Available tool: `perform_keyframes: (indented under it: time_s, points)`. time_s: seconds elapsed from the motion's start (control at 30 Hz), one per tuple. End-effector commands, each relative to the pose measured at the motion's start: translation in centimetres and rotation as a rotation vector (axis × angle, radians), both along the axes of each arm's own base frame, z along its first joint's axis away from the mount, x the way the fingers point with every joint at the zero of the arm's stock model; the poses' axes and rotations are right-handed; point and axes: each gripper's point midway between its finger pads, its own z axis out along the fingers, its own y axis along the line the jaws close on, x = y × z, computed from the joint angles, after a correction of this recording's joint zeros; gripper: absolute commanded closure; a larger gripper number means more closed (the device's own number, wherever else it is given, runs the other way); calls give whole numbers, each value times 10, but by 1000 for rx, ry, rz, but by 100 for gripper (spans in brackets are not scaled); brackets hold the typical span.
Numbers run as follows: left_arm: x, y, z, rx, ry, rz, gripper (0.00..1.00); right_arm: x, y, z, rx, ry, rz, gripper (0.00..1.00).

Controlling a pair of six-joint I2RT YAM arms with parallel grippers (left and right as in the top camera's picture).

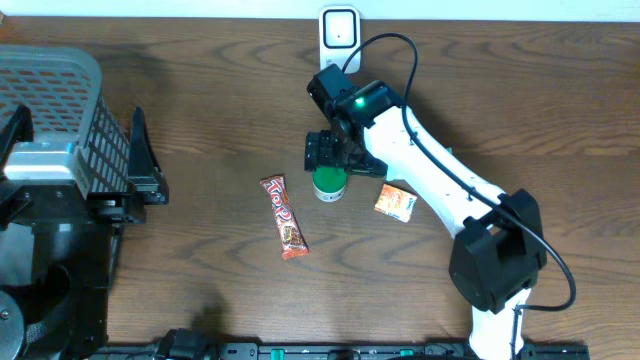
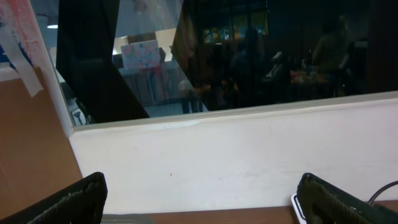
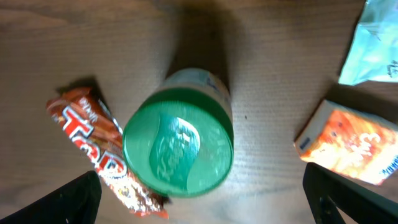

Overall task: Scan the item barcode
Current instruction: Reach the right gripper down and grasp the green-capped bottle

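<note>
A round container with a green lid (image 1: 329,183) stands upright near the middle of the table. My right gripper (image 1: 328,155) hovers just above it, open; in the right wrist view the lid (image 3: 178,142) lies between and below the wide-apart fingers (image 3: 65,202), untouched. A red candy bar (image 1: 284,216) lies to the container's left and an orange packet (image 1: 396,202) to its right. A white scanner (image 1: 340,28) stands at the back edge. My left gripper (image 2: 202,190) is open and empty, facing the white wall at the table's far left.
A grey mesh basket (image 1: 60,100) sits at the back left beside the left arm. A pale blue-white wrapper (image 3: 373,50) lies close to the orange packet (image 3: 351,143). The candy bar (image 3: 102,155) lies a little apart from the container's base.
</note>
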Motion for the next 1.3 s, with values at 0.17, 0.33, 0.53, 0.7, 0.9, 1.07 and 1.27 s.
perform_keyframes:
  time_s: [0.17, 0.33, 0.53, 0.7, 0.9, 1.07, 1.27]
  points:
    - [-1, 0, 1, -9, -7, -3, 2, 6, 4, -34, -46, 37, -28, 1]
    - [-1, 0, 1, -9, -7, -3, 2, -1, 12, -63, -81, 77, 20, 1]
    - [-1, 0, 1, -9, -7, -3, 2, 0, 14, -81, -94, 90, 45, 1]
    - [-1, 0, 1, -8, -7, -3, 2, 0, 14, -95, -109, 107, 70, 2]
    - [-1, 0, 1, -8, -7, -3, 2, -1, 14, -97, -110, 108, 76, 25]
    - [-1, 0, 1, -8, -7, -3, 2, 0, 12, -96, -112, 108, 105, 42]
    - [-1, 0, 1, -8, -6, -3, 2, -4, 5, -83, -132, 146, 106, 55]
